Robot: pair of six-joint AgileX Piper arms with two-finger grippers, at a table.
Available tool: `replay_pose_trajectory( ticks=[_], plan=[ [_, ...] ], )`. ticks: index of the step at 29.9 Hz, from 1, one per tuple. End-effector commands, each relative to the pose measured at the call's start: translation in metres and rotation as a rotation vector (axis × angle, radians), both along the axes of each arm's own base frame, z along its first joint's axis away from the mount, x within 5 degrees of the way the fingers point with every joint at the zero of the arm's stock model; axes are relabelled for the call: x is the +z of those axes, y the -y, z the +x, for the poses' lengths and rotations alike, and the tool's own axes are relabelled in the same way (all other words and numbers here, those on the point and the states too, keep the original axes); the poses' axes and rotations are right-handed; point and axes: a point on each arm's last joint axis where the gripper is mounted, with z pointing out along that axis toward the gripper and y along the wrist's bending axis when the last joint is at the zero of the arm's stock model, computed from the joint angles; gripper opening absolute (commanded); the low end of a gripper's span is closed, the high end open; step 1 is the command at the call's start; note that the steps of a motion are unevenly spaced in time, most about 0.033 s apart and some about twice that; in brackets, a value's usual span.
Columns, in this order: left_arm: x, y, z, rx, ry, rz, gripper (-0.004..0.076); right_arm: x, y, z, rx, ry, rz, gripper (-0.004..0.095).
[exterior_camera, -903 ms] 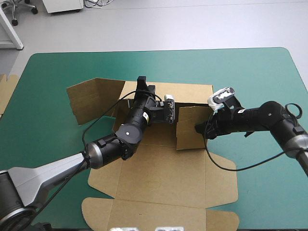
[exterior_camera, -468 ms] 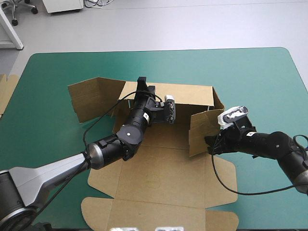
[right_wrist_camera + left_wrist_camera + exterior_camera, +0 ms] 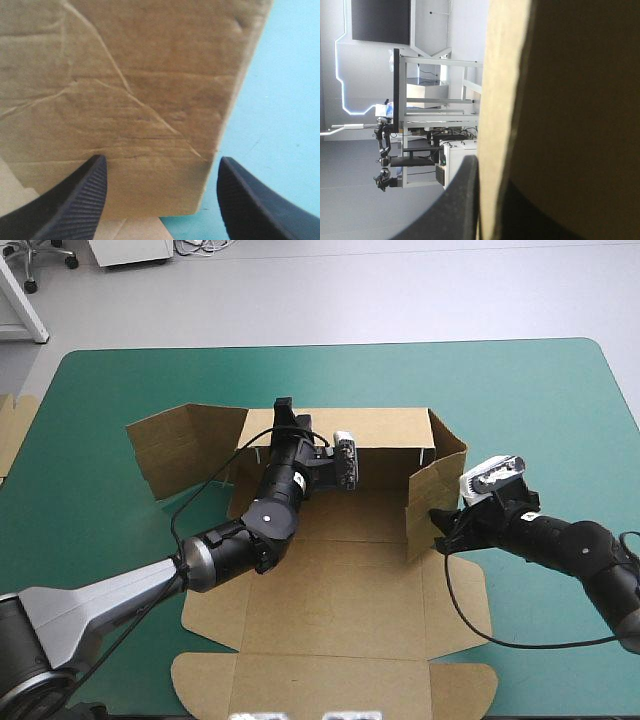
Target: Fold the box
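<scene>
Well, the brown box [image 3: 340,585] lay mid-frame on the teal-green cover [image 3: 520,390], its back wall [image 3: 390,430] stood up. The left gripper [image 3: 288,422] was clamped on that wall's top edge. The right gripper [image 3: 441,528], fingers spread wide, faced the upright side flap [image 3: 432,495] at centre right. Wall-raising looked half done; next, I'd guess, that flap needed swinging inward and tucking.

The high view looks down over the table [image 3: 120,380]; the 2 wrist views sit close against the box [image 3: 340,575].
</scene>
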Motion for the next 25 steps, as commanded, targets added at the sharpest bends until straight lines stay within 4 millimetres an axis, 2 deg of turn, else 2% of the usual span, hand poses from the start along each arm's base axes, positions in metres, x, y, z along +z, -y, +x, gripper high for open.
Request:
replay_pose_trajectory(
  ticks=[1, 5, 9, 14, 16, 19, 25],
  plan=[
    [0.029, -0.005, -0.003, 0.028, 0.091, -0.055, -0.0010, 0.020, 0.016, -0.001, -0.072, 0.095, -0.010, 0.0590],
    [0.029, -0.005, -0.003, 0.029, 0.091, -0.057, -0.0010, 0.020, 0.032, 0.000, -0.109, 0.078, 0.012, 0.0590],
    [0.029, -0.005, -0.003, 0.029, 0.091, -0.057, -0.0010, 0.020, 0.050, 0.005, -0.237, 0.076, 0.048, 0.0586],
    [0.029, -0.005, -0.003, 0.030, 0.089, -0.058, -0.0010, 0.026, 0.082, 0.011, -0.511, 0.126, 0.153, 0.0415],
    [0.029, -0.005, -0.003, 0.030, 0.089, -0.058, -0.0010, 0.026, 0.091, 0.020, -0.545, 0.085, 0.213, 0.0344],
    [0.029, -0.005, -0.003, 0.030, 0.089, -0.058, -0.0010, 0.025, 0.098, 0.041, -0.526, -0.010, 0.276, 0.0337],
    [0.029, -0.004, -0.004, 0.019, 0.085, -0.060, -0.0010, 0.022, 0.097, 0.089, -0.346, -0.185, 0.353, 0.0337]
  ],
)
